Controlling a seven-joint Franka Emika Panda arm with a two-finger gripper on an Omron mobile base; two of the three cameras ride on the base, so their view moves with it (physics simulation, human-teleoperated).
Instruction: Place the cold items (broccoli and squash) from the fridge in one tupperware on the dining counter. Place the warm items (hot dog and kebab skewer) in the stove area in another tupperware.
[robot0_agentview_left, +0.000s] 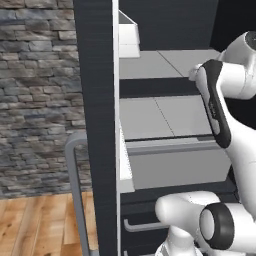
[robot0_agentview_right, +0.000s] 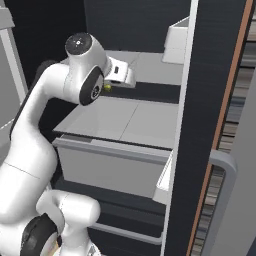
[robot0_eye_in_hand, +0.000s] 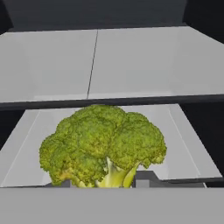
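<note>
Stone wall (robot0_agentview_left: 35, 95) fills the left of the left base view, with wood floor (robot0_agentview_left: 35, 225) below it. Next comes one open fridge (robot0_agentview_left: 95, 125), its dark door edge-on with a grey bar handle (robot0_agentview_left: 75, 190). Inside stand two pale grey shelves (robot0_agentview_left: 160, 117) and, below them, one drawer front (robot0_agentview_left: 175, 167). One white arm (robot0_agentview_left: 220, 115) reaches in from the right. In the hand view, one broccoli (robot0_eye_in_hand: 103, 146) sits right at the camera, above a shelf, its pale stalk toward the bottom edge. The jaws' tips show on either side of the stalk, gripping it. A small yellow-green speck shows by the wrist in the right base view, too small to identify.
</note>
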